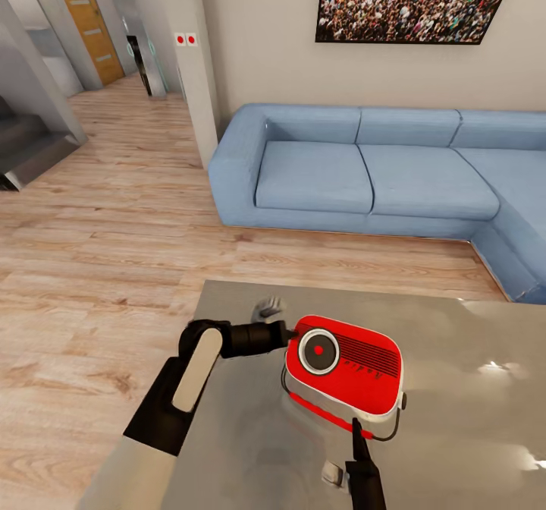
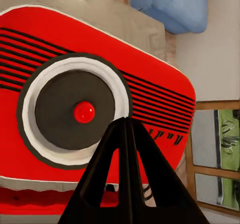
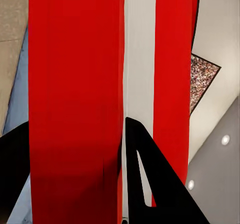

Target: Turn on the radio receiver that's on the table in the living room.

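The left gripper (image 1: 287,335) sat at the radio's (image 1: 345,369) left end, its tip touching or nearly touching the casing beside the dial (image 1: 318,350). In the left wrist view its fingers (image 2: 127,184) were pressed together into one dark wedge, pointing just below and beside the dial's (image 2: 75,110) red centre knob (image 2: 84,112), with the slatted grille (image 2: 155,101) running off to the side.

The right gripper (image 1: 356,428) stood at the radio's near edge, at the handle (image 1: 390,428). In the right wrist view its two fingers stood apart, one on each side of the handle's red bar; whether they pressed on it could not be told.

The radio was face-up, near the left side of the glossy grey table (image 1: 470,419). Beyond the table were the plank floor (image 1: 114,229), a blue sofa (image 1: 364,176) and a framed crowd picture (image 1: 413,0) on the wall.
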Controlling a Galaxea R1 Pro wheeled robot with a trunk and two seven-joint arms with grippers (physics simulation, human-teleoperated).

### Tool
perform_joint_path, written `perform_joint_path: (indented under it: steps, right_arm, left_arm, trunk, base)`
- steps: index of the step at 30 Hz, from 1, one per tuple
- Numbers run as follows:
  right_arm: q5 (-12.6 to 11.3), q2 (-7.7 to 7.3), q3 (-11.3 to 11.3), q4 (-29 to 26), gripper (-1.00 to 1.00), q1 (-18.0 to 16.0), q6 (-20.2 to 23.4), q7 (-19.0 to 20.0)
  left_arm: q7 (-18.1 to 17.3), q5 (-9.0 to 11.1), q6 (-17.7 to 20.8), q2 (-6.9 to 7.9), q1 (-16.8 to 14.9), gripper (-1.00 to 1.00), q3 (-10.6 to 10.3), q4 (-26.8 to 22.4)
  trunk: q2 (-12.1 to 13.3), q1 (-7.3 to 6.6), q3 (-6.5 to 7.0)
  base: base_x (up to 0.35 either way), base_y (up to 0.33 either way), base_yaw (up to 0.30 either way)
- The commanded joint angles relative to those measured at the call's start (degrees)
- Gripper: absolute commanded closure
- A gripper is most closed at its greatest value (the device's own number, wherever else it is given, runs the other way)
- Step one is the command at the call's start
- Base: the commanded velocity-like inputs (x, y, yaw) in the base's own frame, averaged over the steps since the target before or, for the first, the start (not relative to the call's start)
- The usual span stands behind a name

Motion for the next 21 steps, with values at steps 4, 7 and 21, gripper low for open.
perform_joint_path:
  steps: [4, 7, 21]
  right_arm:
    - [0.3, 0.00, 0.0, 0.0, 1.00, 0.0, 0.2, -1.5]
    - [0.3, 0.00, 0.0, 0.0, 1.00, 0.0, 0.2, -1.9]
    - [0.3, 0.00, 0.1, 0.0, 1.00, 0.0, 0.1, -2.1]
  left_arm:
    - [8.8, 9.0, -0.1, 0.00, -1.9, 1.00, -0.6, 0.9]
    - [12.4, 11.9, -0.1, 0.00, -2.2, 1.00, -0.6, 1.3]
    - [16.3, 15.5, -0.4, 0.00, -4.2, 1.00, -0.7, 6.0]
  trunk:
    - [0.0, 0.00, 0.00]
    - [0.0, 0.00, 0.00]
    - [0.0, 0.00, 0.00]
  base:
    - [0.000, 0.000, 0.000]
    - [0.000, 0.000, 0.000]
    - [0.000, 0.000, 0.000]
